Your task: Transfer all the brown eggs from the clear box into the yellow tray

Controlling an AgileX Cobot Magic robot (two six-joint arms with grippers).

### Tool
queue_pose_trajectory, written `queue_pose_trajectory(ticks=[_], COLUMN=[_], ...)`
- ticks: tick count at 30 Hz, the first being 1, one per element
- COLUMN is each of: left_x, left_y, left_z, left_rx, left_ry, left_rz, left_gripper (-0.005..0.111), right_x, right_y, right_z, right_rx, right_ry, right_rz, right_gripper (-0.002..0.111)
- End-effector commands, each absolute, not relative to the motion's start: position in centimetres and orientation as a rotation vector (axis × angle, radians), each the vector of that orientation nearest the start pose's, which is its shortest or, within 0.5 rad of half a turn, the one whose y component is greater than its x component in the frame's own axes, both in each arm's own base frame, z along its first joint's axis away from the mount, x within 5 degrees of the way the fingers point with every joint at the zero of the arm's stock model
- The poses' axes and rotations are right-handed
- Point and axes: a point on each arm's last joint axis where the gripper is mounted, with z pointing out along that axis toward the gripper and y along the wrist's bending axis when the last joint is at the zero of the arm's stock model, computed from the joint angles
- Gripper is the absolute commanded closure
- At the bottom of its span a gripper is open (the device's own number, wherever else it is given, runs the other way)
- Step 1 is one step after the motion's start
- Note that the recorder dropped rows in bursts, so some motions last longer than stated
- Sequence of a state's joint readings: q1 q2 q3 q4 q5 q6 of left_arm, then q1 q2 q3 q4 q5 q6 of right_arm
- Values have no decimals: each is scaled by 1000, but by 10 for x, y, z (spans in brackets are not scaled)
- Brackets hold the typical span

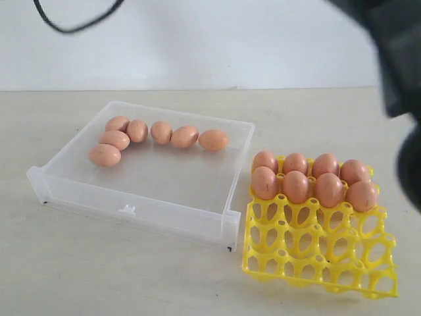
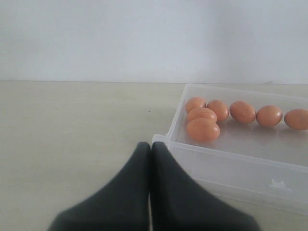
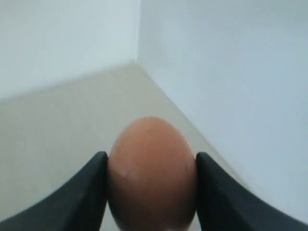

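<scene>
While the right gripper (image 3: 151,156) has one brown egg (image 3: 151,187) pinched btw its dark pads, bottom centre of the right wrist view, use that hold as your model: jaws closed on the egg's widest girth, one pad per side, w/ bare tabletop and a wall corner behind. You can't see this egg in the exterior view, where the right arm (image 1: 395,52) is only a dark blur at upper right. Expect each egg to be light and rigid but brittle, w/ a smooth, prob. slick shell. Its rounded shape means it can pivot or squirt out if you grip off-centre, so squeeze just enough to carry, no more. Take it across the short axis, never end to end, and lower it into a cell rather than letting it drop. The left gripper (image 2: 150,147) sits bottom centre of its view, jaws shut against each other w/ nothing btw them, near the corner of the clear box (image 1: 131,205). Seven eggs (image 1: 185,136) lie in the upper left part of that box. Four are bunched and touching at the left end, so pads have little room there. The egg at the right end of the row has a free side and looks the easier pick. The yellow tray (image 1: 316,263) lies lower right, just beside the box. Eight eggs (image 1: 296,186) fill its two upper rows, and the three lower rows are unfilled, so you're approx. halfway.
</scene>
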State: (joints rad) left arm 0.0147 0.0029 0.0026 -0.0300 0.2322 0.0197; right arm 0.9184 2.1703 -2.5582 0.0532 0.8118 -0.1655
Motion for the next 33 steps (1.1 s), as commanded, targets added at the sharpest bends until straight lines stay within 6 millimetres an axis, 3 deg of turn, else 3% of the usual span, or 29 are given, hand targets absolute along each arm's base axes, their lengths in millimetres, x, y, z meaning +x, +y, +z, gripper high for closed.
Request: queue_pose_trajectory(ticks=[1,6,9,12,16,21,24,27,30,33], left_x=[56,56,56,56,56,56,56,56,56,56], left_y=[0,0,0,0,0,0,0,0,0,0], left_z=[192,192,192,192,192,192,192,192,192,192], left_rx=[-15,-15,-15,-15,-15,-15,-15,-15,-15,-15], left_ry=[1716,1716,1716,1716,1716,1716,1716,1716,1716,1716], left_rz=[-10,-10,-10,-10,-10,-10,-10,-10,-10,-10], left_gripper=[111,111,111,111,111,111,111,111,111,111], right_x=[261,236,225,229,235,236,236,234,229,223], right_y=[363,337,324,319,321,320,307,294,280,253], right_z=[504,532,530,523,538,583,609,619,628,644], right_rx=[-995,-1063,-1184,-1196,-1006,-579,-312,-146,-72,36], right_ry=[1451,1416,1488,1581,1510,1159,838,591,510,463], right_rz=[699,690,633,547,622,920,1035,1035,1059,1156], right_gripper=[109,109,109,109,109,109,109,109,109,109])
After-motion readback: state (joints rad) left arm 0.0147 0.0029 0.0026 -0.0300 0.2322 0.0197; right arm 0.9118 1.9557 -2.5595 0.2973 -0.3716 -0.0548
